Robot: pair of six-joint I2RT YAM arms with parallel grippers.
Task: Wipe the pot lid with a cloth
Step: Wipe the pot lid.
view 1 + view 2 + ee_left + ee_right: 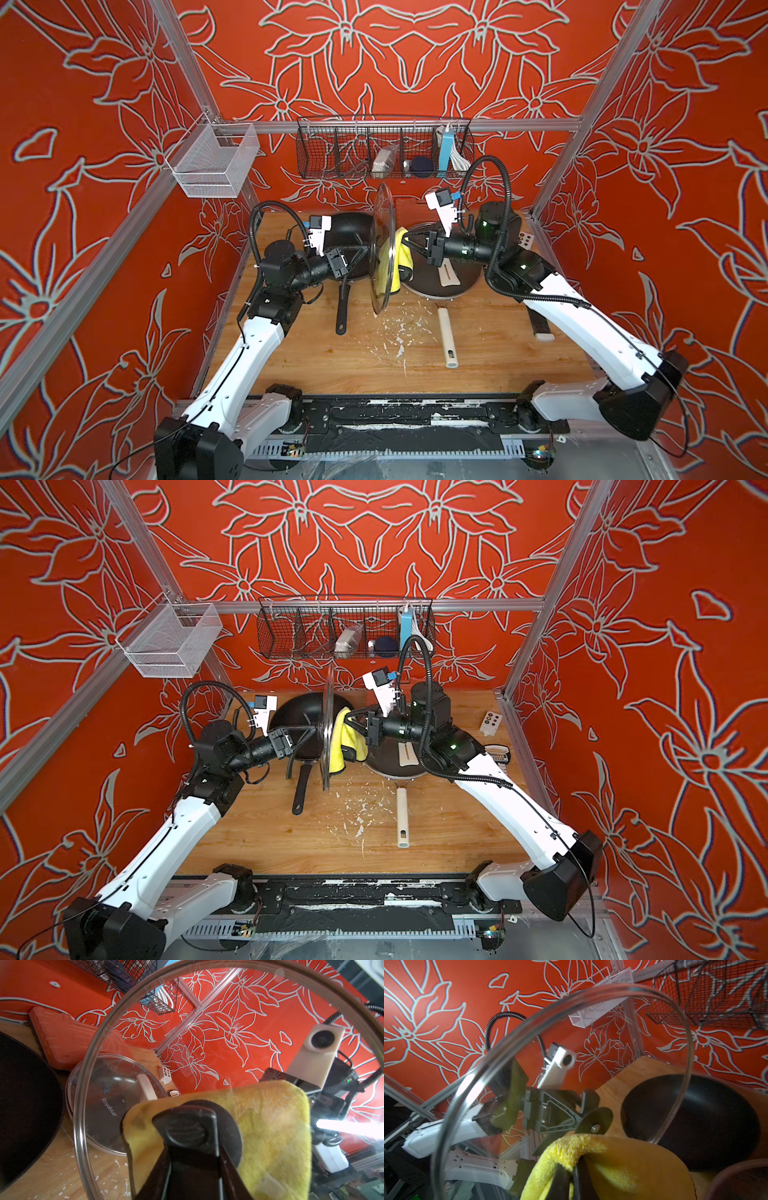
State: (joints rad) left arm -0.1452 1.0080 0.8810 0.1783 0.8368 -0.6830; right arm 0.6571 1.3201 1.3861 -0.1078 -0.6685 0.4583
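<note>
Table [478,345]: wood, white flecks near the middle; near edge mostly in view between the arm bases.

Wok [349,228]: black, back left, partly behind the left arm and the glass.

Pan [440,296]: right of centre, mostly covered by the right arm; cream handle pointing to the near edge.

Lid [383,208]: clear glass, held up between wok and pan, standing on edge. Almost edge-on in both top views [328,696], so only a thin sliver to read. Plane vertical, running front to back; knob side facing the left arm, hollow side facing the right. Rim cut off by the frame in the left wrist view [207,1043].

Cloth [401,257]: yellow, on the hollow side, draped over the right fingers, long axis hanging down. Looks flattened on the glass in the left wrist view [274,1122], probably touching. Lower end cut off in the right wrist view [623,1167].

Left gripper [362,252]: clamped narrow on the black knob [191,1126].

Right gripper [409,242]: pinched tight on the cloth, tips buried in its folds.
</note>
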